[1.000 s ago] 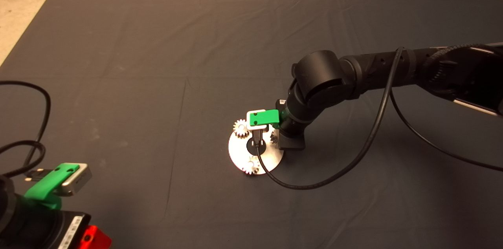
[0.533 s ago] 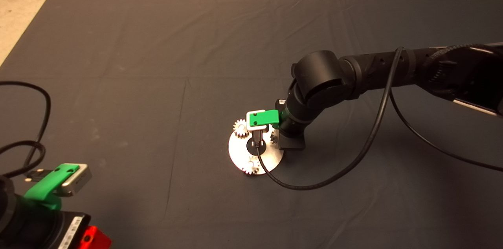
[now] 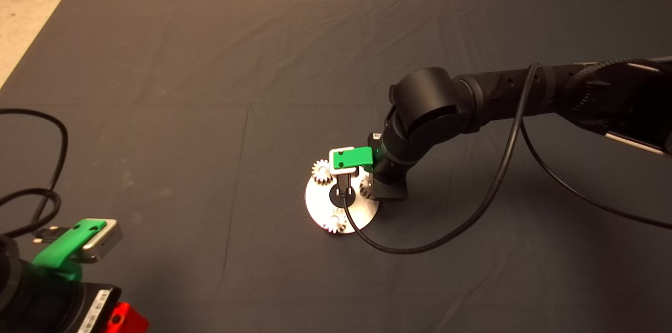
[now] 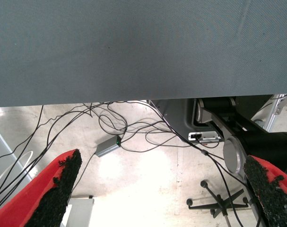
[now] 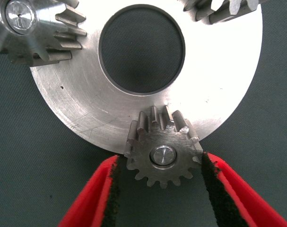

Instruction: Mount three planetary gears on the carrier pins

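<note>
Fingers of our right gripper [image 5: 163, 189] stand apart beside the third gear [image 5: 163, 155], already seated on its pin [image 5: 162, 155], lower centre, so it stays put.

disc [image 3: 320, 201] on mat [image 3: 210, 86], centre-right | gears on pins at 11 [image 3: 321, 170], 2 [image 3: 365, 189], 6 [image 3: 334, 224] | right pincer [image 5: 158, 189] straddles 2-o'clock gear

black arms [image 3: 499, 94], green mounts, red black-padded jaws.
</note>
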`<state>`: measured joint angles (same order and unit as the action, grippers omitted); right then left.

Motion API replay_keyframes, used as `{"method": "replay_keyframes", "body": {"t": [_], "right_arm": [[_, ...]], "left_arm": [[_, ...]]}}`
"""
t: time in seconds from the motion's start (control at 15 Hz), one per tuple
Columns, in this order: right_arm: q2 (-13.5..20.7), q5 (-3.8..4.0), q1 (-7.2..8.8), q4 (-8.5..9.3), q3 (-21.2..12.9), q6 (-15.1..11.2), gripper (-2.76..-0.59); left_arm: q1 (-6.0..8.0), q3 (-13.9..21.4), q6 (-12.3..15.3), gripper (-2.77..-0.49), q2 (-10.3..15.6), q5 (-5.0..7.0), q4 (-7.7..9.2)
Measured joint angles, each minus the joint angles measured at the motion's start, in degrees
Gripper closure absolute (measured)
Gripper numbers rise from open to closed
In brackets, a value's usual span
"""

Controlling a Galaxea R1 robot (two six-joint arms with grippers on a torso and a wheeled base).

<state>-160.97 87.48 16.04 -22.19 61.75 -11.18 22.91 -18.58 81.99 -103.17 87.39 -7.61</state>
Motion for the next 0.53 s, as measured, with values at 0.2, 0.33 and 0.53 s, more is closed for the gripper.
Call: {"method": "replay_keyframes", "body": {"t": [0.2,0.33,0.53], "right_arm": [[0.0,0.0,0.0,0.0,0.0,0.3,-1.31],[0.0,0.0,0.02,0.0,-0.1,0.7,-1.4],[0.6,0.0,0.54,0.08,-0.1,0.7,-1.59]], "left_arm": [[0.0,0.0,0.0,-2.48,0.0,0.0,0.15],[0.0,0.0,0.0,-2.48,0.0,0.0,0.15],[0.0,0.0,0.0,-2.48,0.0,0.0,0.16]]}}
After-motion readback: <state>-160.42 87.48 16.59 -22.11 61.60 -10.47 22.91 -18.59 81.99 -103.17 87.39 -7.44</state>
